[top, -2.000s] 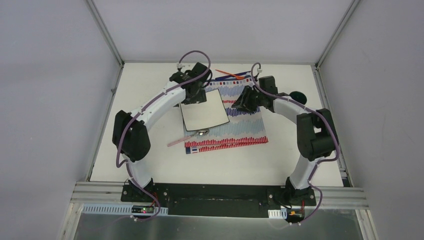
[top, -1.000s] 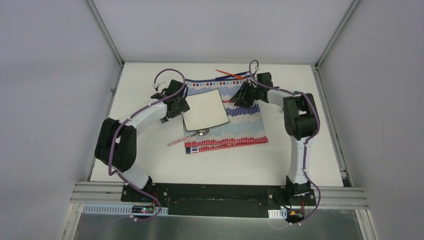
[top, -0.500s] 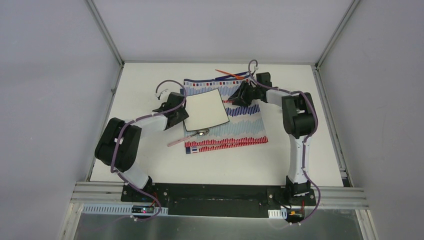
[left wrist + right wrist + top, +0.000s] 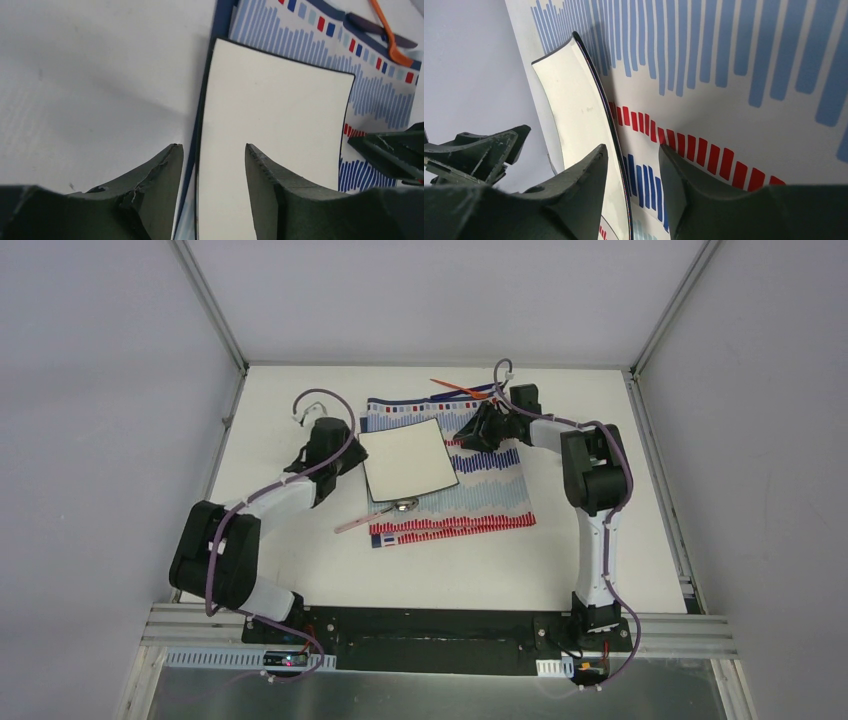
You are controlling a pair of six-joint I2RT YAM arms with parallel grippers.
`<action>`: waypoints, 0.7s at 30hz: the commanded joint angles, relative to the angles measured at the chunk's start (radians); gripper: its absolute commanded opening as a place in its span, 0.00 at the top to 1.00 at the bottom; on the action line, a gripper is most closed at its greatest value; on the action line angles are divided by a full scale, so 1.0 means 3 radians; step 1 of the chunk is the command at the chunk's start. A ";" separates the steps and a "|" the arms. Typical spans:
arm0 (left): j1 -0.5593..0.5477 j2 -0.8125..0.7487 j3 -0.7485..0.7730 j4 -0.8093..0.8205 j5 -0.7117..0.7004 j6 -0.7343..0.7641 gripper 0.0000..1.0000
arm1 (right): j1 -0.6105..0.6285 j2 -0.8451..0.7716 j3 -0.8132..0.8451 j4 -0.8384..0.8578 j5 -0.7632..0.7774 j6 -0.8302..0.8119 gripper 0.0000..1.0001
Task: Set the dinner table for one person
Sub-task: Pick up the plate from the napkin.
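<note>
The white square plate [image 4: 408, 458] lies on a striped red-blue-white cloth [image 4: 492, 492] on the white dinner table [image 4: 300, 565]. My left gripper [image 4: 350, 458] is at the plate's left edge. In the left wrist view its jaws [image 4: 211, 150] stand apart, one finger over the table and one over the plate [image 4: 280, 110], with the rim between them untouched. My right gripper [image 4: 470, 435] is at the plate's far right corner. Its jaws [image 4: 632, 149] are open astride the rim [image 4: 599, 107], gaps showing on both sides.
A spoon [image 4: 397, 507] with a pink handle lies off the plate's near edge, half on the cloth. An orange utensil [image 4: 460, 389] and a dark purple one [image 4: 361, 22] lie at the cloth's far edge. Grey rails [image 4: 222, 430] border the table.
My left arm has drawn back and swung left, bringing its gripper down to the plate's left edge with its jaws narrower. The right gripper has moved up to the plate's corner and then stayed.
</note>
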 commanded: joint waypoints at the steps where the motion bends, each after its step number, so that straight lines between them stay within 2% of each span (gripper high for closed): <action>1: 0.0301 -0.0025 -0.0273 0.0447 0.0409 -0.0030 0.49 | 0.0101 0.0181 0.0021 -0.0032 0.0133 -0.0039 0.54; 5: 0.0573 0.0273 -0.0492 0.1024 0.1003 -0.0269 0.49 | 0.0111 0.0212 0.0038 -0.0032 0.0123 -0.0035 0.54; 10: 0.0616 0.0350 -0.0579 0.1145 0.1167 -0.0364 0.49 | 0.0112 0.0246 0.0041 -0.0033 0.0129 -0.0040 0.54; 14: 0.0627 0.0113 -0.0767 0.1239 0.1207 -0.0388 0.53 | 0.0110 0.0265 0.0048 -0.0032 0.0128 -0.0033 0.54; 18: 0.0764 -0.0045 -0.1050 0.1541 0.1378 -0.0506 0.80 | 0.0115 0.0301 0.0054 -0.0021 0.0115 -0.0024 0.54; 20: 0.0890 -0.0056 -0.1174 0.1680 0.1511 -0.0616 1.00 | 0.0120 0.0318 0.0045 0.0010 0.0100 -0.0008 0.54; 21: 0.0959 -0.0046 -0.1216 0.1748 0.1595 -0.0646 1.00 | 0.0120 0.0324 0.0042 0.0020 0.0095 0.0001 0.54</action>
